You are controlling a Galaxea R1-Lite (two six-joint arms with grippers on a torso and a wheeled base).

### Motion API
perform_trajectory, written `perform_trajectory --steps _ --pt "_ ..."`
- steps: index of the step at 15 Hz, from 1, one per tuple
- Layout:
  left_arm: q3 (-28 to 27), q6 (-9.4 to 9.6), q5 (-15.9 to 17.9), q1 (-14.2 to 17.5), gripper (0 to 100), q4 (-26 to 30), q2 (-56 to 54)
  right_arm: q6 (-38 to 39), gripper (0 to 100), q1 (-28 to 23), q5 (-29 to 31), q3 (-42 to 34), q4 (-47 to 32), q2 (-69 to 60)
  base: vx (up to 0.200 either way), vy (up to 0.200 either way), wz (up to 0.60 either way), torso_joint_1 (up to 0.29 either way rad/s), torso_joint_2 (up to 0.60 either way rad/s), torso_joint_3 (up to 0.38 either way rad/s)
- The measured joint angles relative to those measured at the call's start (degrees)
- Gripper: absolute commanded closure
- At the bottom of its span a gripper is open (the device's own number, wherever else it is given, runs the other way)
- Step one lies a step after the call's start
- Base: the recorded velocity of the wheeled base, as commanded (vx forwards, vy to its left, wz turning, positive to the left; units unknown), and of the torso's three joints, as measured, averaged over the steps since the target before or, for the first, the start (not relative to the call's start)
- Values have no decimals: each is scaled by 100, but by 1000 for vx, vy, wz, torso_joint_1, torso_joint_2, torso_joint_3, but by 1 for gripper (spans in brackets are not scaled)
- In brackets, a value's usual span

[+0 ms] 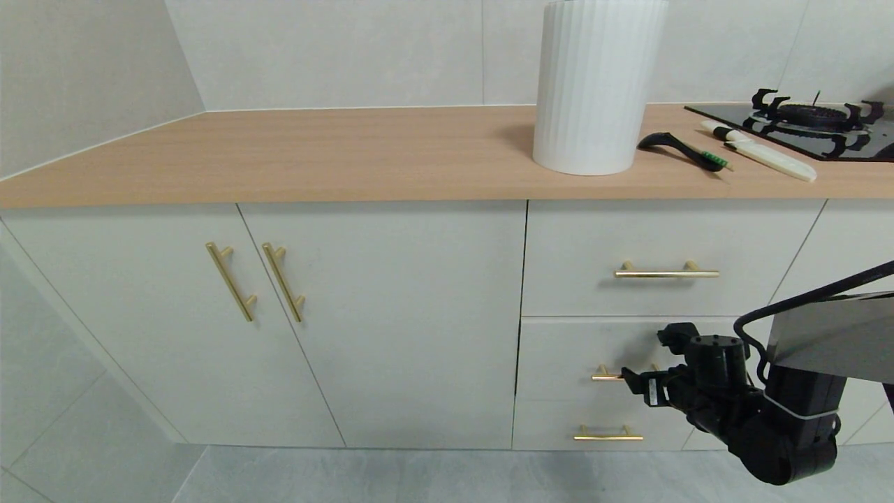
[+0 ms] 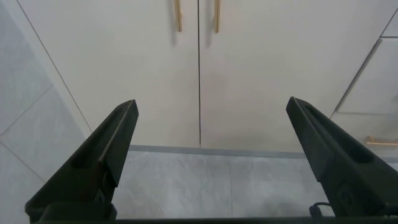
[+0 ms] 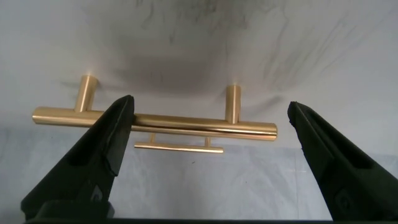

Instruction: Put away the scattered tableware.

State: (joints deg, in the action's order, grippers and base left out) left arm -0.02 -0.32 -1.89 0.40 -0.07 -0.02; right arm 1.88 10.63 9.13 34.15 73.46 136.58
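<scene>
While the right gripper (image 3: 209, 102), just short of the middle drawer handle (image 3: 186, 124), and the left gripper (image 2: 211, 104) hold jaws released, drawer opening appears in hand; next: advance, clench, pull

You had the left gripper (image 2: 211, 104) spread wide, with nothing between its fingers (image 2: 112, 140). Beyond it you faced two pale cabinet doors (image 2: 124, 68), a gold handle (image 2: 178, 15) on each side of their seam, above grey floor tiles (image 2: 205, 180). A drawer handle (image 2: 380, 141) showed partly on the neighbouring front.
</scene>
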Motion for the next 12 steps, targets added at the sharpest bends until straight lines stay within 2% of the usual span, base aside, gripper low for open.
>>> perform_trajectory --steps 5,7,8,12 --pt "2 -1 0 -2 0 0 0 -10 0 0 1 -99 -74 -34 0 0 0 0 0 0" --pt "2 -1 0 -5 0 0 0 -71 0 -2 -21 -182 -397 -207 0 0 0 0 0 0" --pt "2 -1 -2 -5 0 0 0 -82 0 -2 -49 -215 -763 -380 0 0 0 0 0 0" --pt "2 0 0 0 0 0 0 -130 0 -5 -427 -251 -3249 -1872 0 0 0 0 0 0"
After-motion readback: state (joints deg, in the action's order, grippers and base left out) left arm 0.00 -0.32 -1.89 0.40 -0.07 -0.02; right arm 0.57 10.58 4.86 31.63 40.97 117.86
